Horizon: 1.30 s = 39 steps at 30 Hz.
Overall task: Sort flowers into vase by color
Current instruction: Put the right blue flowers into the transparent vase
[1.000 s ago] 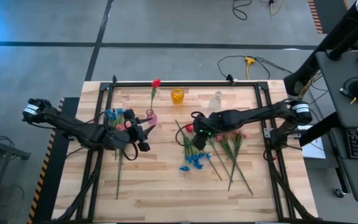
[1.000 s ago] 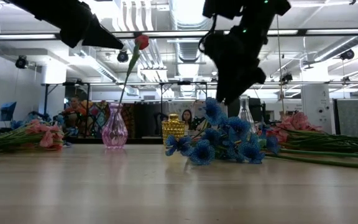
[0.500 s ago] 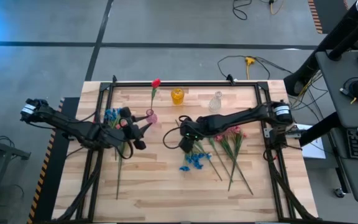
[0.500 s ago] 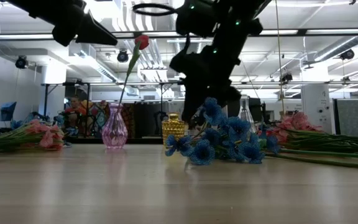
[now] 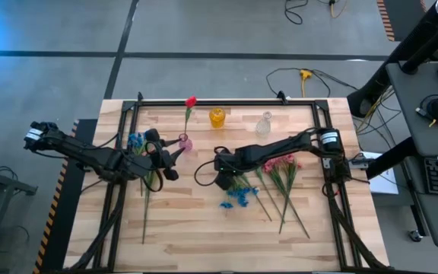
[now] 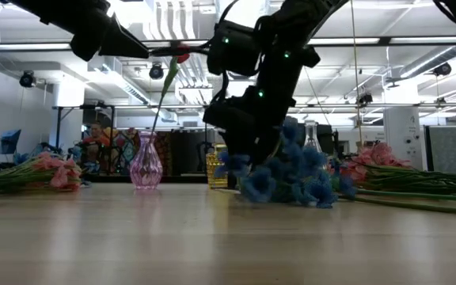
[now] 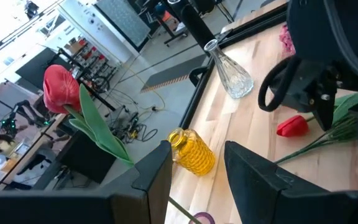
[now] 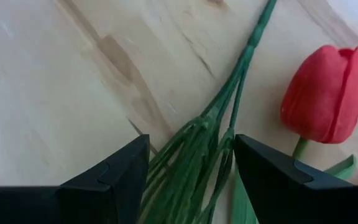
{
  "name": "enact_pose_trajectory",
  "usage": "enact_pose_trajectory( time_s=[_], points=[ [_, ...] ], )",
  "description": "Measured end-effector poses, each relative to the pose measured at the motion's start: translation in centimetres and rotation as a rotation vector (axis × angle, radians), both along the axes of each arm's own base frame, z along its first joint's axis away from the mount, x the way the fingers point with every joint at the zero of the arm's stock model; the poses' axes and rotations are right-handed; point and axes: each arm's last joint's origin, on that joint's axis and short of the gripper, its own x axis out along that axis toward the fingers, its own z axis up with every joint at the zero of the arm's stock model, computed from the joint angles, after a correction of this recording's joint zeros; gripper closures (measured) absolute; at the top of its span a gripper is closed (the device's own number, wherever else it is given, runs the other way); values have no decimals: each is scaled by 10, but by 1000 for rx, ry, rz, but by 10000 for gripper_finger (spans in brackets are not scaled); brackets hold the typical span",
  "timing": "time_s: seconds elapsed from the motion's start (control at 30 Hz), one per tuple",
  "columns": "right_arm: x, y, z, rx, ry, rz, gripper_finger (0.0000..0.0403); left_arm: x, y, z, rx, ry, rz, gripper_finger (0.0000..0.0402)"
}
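Observation:
My right gripper (image 5: 220, 176) is open and low over the table's middle. In its wrist view the fingers stand on either side of a bundle of green stems (image 8: 194, 146), with a red tulip bud (image 8: 327, 93) lying beside them. The blue blooms (image 5: 238, 196) lie just nearer, and the pink blooms (image 5: 284, 161) lie to the right. My left gripper (image 5: 172, 156) is open and raised beside the pink vase (image 5: 185, 142). That vase holds one red tulip (image 5: 191, 101), upright by its stem. I cannot see the right fingers touching the stems.
A yellow vase (image 5: 217, 116) and a clear glass vase (image 5: 265, 124) stand near the far edge. More blue and pink flowers (image 5: 137, 141) lie under my left arm, their stems reaching toward the near edge. A black frame borders the table. The near part of the table is bare wood.
My right gripper has moved toward the table's left and come down from above the blue blooms to the stems on the table. My left gripper has stayed by the pink vase. The red tulip stands in the vase as before.

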Motion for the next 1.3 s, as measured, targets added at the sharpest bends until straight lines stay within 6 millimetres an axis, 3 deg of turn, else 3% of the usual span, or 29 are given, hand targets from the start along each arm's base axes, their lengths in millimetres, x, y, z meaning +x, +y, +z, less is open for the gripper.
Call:
enact_pose_trajectory(
  time_s=[0.2, 0.57, 0.73, 0.97, 1.3],
  points=[
    [-1, 1, 0, -12, 3, 7, 223, 3, -1, -2, -10, -1, -17, 270],
    [-2, 9, 1, -39, 13, 83, 371, 22, -10, 0, -65, -19, -125, 270],
    [-8, 17, 9, -54, 41, 132, 384, 36, -15, 6, -143, -54, -128, 270],
    [-35, 41, 53, -188, 66, 215, 381, 60, -25, -4, -274, -25, -192, 270],
    [-94, 79, 118, -242, -139, 406, 381, 107, -40, -12, -316, 9, -168, 269]
  ],
)
